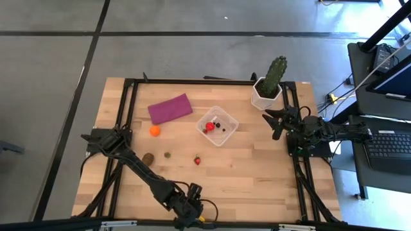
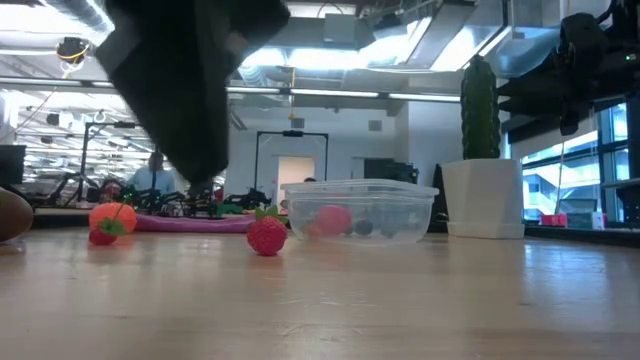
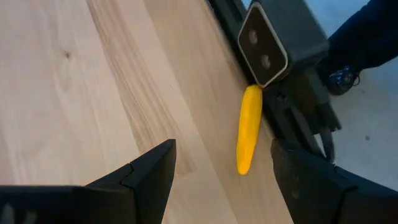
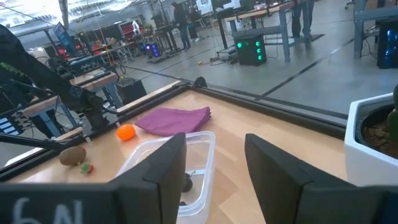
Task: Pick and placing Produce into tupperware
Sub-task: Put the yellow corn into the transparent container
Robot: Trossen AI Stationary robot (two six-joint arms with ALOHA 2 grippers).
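- wooden table (image 1: pixel 257 173) seen from above: the clear tupperware (image 1: pixel 217 126) sits near the middle toward the far side, with a red piece (image 1: pixel 210 127) and a few dark berries (image 1: pixel 220 126) inside. an orange ball (image 1: pixel 155 131) lies just beside the purple cloth (image 1: pixel 170 108); a brown kiwi-like oval (image 1: pixel 148 158), a small dull round piece (image 1: pixel 167 154) and a red strawberry (image 1: pixel 197 160) lie loose on the wood in front of the box.
- same view: the left gripper (image 1: pixel 200 217) hangs low at the near edge of the table, by a small yellow piece (image 1: pixel 201 219). the right gripper (image 1: pixel 275 120) waits at the right side, near the cactus (image 1: pixel 273 76) in its white pot (image 1: pixel 265 96), fingers apart and empty.
- low view: the strawberry (image 2: pixel 266 234) stands just in front of the tupperware (image 2: pixel 361 211), the orange ball (image 2: pixel 113 218) off to the side, the white pot (image 2: pixel 484 199) beyond.
- left wrist view: the left gripper (image 3: pixel 221 165) has its dark fingers spread wide, holding nothing; the yellow piece (image 3: pixel 249 128) lies on the wood between them and a little ahead, right against the black frame rail (image 3: pixel 292 118).
- right wrist view: the right gripper (image 4: pixel 214 158) fingers stand parted with nothing in them, to the right of the tupperware (image 4: pixel 200 168); orange ball (image 4: pixel 125 132), cloth (image 4: pixel 174 119) and kiwi-like oval (image 4: pixel 73 155) lie beyond.
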